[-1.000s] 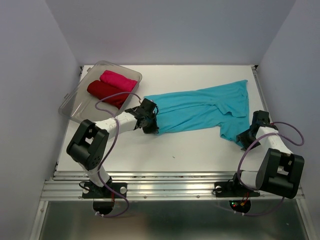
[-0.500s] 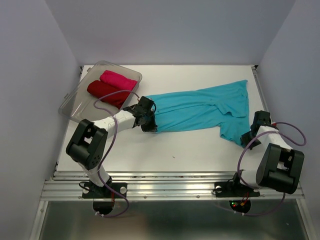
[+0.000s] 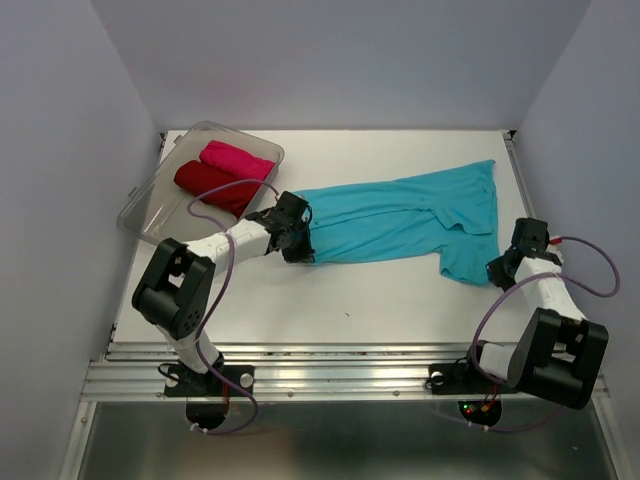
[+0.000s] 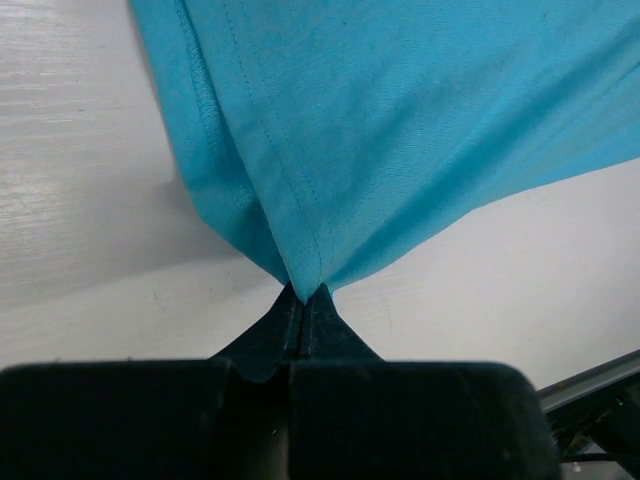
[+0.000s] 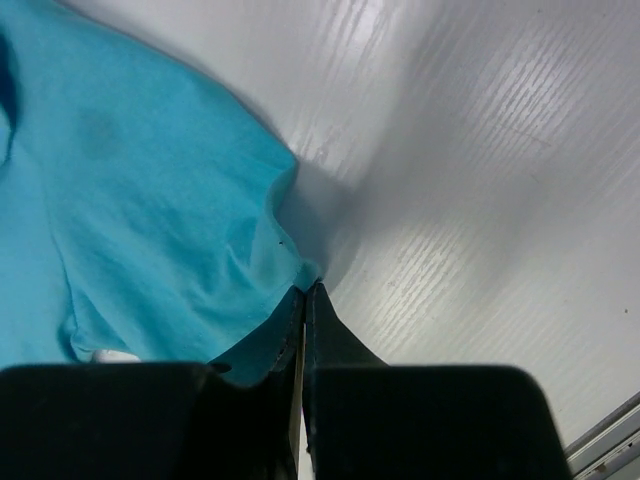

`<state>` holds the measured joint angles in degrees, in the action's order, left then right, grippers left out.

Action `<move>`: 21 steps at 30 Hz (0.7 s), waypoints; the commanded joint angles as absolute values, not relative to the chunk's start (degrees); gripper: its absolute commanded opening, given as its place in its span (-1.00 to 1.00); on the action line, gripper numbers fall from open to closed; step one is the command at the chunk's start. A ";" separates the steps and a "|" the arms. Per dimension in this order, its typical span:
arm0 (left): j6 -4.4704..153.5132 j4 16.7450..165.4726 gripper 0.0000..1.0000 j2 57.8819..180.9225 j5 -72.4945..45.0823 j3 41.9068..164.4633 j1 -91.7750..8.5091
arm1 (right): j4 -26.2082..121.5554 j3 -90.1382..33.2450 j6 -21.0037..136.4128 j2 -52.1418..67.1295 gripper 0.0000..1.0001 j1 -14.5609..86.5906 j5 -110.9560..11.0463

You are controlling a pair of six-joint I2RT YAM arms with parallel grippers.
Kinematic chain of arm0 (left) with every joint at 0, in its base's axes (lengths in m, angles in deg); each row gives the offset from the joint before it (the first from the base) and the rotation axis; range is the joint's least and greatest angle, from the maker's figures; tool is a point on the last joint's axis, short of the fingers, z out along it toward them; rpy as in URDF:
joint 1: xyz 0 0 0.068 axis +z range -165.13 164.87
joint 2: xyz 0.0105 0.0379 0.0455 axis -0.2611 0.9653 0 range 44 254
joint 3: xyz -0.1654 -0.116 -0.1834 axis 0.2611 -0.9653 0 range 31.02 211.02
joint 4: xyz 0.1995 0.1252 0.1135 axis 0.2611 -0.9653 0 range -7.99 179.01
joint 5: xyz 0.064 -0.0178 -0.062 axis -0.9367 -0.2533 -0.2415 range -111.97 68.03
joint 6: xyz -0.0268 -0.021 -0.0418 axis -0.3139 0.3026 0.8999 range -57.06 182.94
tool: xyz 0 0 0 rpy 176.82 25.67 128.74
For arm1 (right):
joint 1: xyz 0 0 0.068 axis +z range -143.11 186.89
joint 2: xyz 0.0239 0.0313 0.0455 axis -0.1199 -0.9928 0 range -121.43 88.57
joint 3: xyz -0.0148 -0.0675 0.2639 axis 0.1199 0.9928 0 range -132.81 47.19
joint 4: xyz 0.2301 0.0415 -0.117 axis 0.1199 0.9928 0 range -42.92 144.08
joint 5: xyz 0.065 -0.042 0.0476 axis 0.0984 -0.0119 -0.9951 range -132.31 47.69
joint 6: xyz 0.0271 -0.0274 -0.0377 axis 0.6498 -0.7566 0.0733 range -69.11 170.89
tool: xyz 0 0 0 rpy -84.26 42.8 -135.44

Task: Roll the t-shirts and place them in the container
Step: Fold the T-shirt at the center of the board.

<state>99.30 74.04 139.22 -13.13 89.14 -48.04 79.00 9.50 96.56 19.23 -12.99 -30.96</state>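
Note:
The turquoise-blue t-shirt [image 3: 400, 215] lies spread across the table, stretched between the two arms. My left gripper [image 3: 302, 250] is shut on its left hem; the left wrist view shows the cloth [image 4: 400, 130] pinched at the fingertips [image 4: 303, 292]. My right gripper [image 3: 497, 268] is shut on the shirt's right lower corner; the right wrist view shows the cloth [image 5: 140, 200] pinched at the tips [image 5: 305, 290]. The dark red t-shirt [image 3: 210, 185] and the magenta-pink t-shirt [image 3: 238, 160] lie rolled in the tub.
A clear plastic tub [image 3: 150, 205] stands at the back left of the white table [image 3: 350, 300]. Grey walls close in the back and both sides. A metal rail [image 3: 330, 375] runs along the near edge.
The right gripper has moved right and slightly back with the shirt corner, drawing the cloth out. The left gripper has stayed almost still with the hem.

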 commanded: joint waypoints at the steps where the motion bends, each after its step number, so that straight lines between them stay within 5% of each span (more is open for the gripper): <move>1: 98.10 72.49 -1.00 137.95 -13.27 92.10 -47.57 | 77.31 6.15 95.80 21.07 -0.99 -13.41 -30.36; 21: 96.25 69.85 -1.00 140.23 -11.51 97.72 -44.05 | 76.35 -15.21 94.05 12.73 -0.99 -13.41 -34.05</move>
<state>97.77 71.18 139.54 -12.32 94.56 -44.26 78.78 -10.39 95.05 14.45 -12.99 -32.99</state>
